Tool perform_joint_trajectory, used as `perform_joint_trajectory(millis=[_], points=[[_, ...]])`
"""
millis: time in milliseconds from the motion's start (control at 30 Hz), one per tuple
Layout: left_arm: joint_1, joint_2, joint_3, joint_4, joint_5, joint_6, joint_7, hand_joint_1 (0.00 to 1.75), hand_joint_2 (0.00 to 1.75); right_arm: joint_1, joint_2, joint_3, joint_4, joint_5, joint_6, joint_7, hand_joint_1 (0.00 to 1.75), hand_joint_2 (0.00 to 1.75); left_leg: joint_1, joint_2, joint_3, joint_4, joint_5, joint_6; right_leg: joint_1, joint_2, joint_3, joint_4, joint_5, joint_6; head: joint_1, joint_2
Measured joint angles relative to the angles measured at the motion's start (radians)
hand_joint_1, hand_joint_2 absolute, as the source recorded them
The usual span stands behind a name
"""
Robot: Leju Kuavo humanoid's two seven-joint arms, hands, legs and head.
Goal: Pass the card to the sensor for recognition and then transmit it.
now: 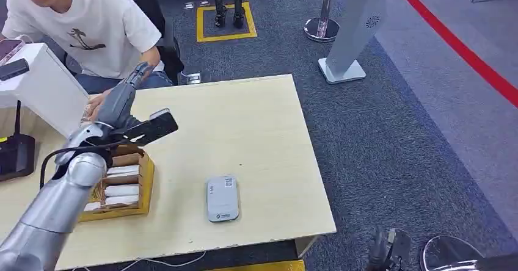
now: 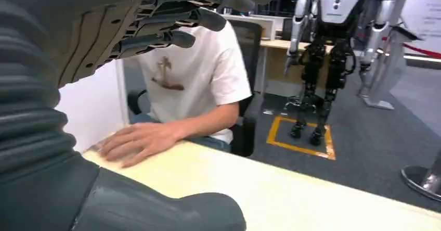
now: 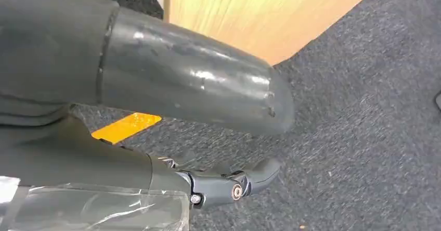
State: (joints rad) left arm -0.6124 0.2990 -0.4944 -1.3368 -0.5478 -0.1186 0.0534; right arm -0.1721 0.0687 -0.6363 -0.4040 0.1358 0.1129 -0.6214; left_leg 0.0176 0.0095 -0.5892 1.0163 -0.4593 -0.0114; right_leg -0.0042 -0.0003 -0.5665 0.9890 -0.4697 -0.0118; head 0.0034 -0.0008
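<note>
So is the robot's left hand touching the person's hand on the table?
Apart. In the left wrist view the left hand hangs in the air, open, with clear space between it and the person's hand lying flat on the table.

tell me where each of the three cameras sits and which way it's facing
Head view: high on the robot, looking forward and down at the wooden table, sensor and card box; the left arm and left hand show.
Left wrist view: behind the left hand, facing across the table edge at a seated person and a standing robot.
Right wrist view: behind the right hand, hanging low, facing carpet and the table's corner.
Head and left wrist views share the person's hand resting on the table.
</note>
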Motion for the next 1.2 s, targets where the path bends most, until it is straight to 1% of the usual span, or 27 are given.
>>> perform_joint_trajectory(millis=[67,133,167,267,400,500,567,700,767,900,1000,1200], points=[[0.070,0.035,0.009,-0.053,0.000,0.030,0.010,0.00,1.75,0.006,0.000,-0.001,0.000,-0.007,0.004,-0.008,0.00,0.00,0.000,0.000,0.000,-0.001,0.000,0.000,0.000,0.000,0.000,0.000,-0.001,-0.001,0.000,0.000],[0.145,0.062,0.034,-0.112,-0.008,0.050,0.021,0.00,1.75,0.011,0.000,-0.003,0.001,-0.010,0.004,-0.013,0.00,0.00,0.000,0.000,0.000,-0.002,0.000,-0.001,0.000,0.000,-0.001,0.000,-0.002,-0.001,0.000,0.000],[0.193,0.079,0.057,-0.151,-0.012,0.061,0.028,0.00,1.75,0.015,0.000,-0.004,0.002,-0.012,0.005,-0.015,0.00,0.00,0.000,0.001,0.000,-0.002,-0.001,-0.001,0.000,0.000,0.000,0.000,-0.002,-0.002,0.000,0.000],[0.383,0.127,0.150,-0.289,-0.038,0.085,0.038,0.00,1.75,0.029,0.000,-0.008,0.004,-0.016,0.007,-0.018,0.00,0.00,0.000,0.005,0.002,-0.002,-0.003,-0.002,0.000,0.005,0.000,0.000,-0.003,-0.002,-0.001,0.000],[0.616,0.140,0.290,-0.446,-0.081,0.088,0.050,0.00,1.75,0.036,0.000,-0.018,0.008,-0.010,0.012,-0.021,0.00,0.00,0.000,0.005,0.001,-0.002,-0.005,-0.002,0.000,0.004,0.000,0.000,-0.005,0.000,-0.001,0.000],[0.746,0.139,0.372,-0.534,-0.088,0.091,0.054,0.00,1.75,0.037,0.000,-0.023,0.008,-0.002,0.018,-0.023,0.00,0.00,0.000,0.004,0.001,-0.002,-0.005,-0.001,0.000,0.003,0.000,-0.001,-0.005,0.000,-0.001,0.000],[0.808,0.133,0.420,-0.578,-0.092,0.094,0.064,0.00,1.75,0.036,0.000,-0.024,0.008,-0.001,0.021,-0.027,0.00,0.00,0.000,0.004,0.001,-0.002,-0.005,-0.001,0.000,0.002,0.000,-0.001,-0.005,0.000,0.000,0.000],[0.897,0.117,0.485,-0.641,-0.099,0.093,0.087,0.00,1.75,0.036,0.000,-0.028,0.008,-0.001,0.023,-0.028,0.00,0.00,0.000,0.003,0.002,-0.002,-0.005,-0.001,0.000,0.001,0.001,-0.001,-0.005,0.000,-0.001,0.000],[0.935,0.107,0.512,-0.664,-0.101,0.093,0.089,0.00,1.75,0.037,0.000,-0.029,0.008,-0.001,0.023,-0.028,0.00,0.00,0.000,0.002,0.002,-0.002,-0.005,-0.001,0.000,0.001,0.002,-0.001,-0.005,0.000,-0.001,0.000],[0.970,0.084,0.542,-0.685,-0.116,0.093,0.091,0.00,1.75,0.037,0.001,-0.030,0.008,0.001,0.023,-0.027,0.00,0.00,0.000,0.000,0.002,-0.002,-0.005,-0.001,0.000,-0.001,0.003,-0.001,-0.005,0.000,-0.001,0.000],[1.010,0.054,0.565,-0.697,-0.129,0.089,0.100,0.00,1.75,0.039,0.003,-0.031,0.008,0.003,0.023,-0.024,0.00,0.00,0.000,0.001,0.003,-0.002,-0.005,-0.001,0.000,-0.001,0.003,-0.001,-0.005,0.000,-0.001,0.000],[1.049,0.025,0.604,-0.700,-0.197,0.030,0.113,0.00,1.75,0.040,0.003,-0.037,0.006,0.018,0.024,-0.014,0.00,0.00,0.000,-0.001,0.003,-0.002,-0.005,-0.001,0.000,-0.002,0.003,-0.001,-0.005,0.000,-0.001,0.000]])
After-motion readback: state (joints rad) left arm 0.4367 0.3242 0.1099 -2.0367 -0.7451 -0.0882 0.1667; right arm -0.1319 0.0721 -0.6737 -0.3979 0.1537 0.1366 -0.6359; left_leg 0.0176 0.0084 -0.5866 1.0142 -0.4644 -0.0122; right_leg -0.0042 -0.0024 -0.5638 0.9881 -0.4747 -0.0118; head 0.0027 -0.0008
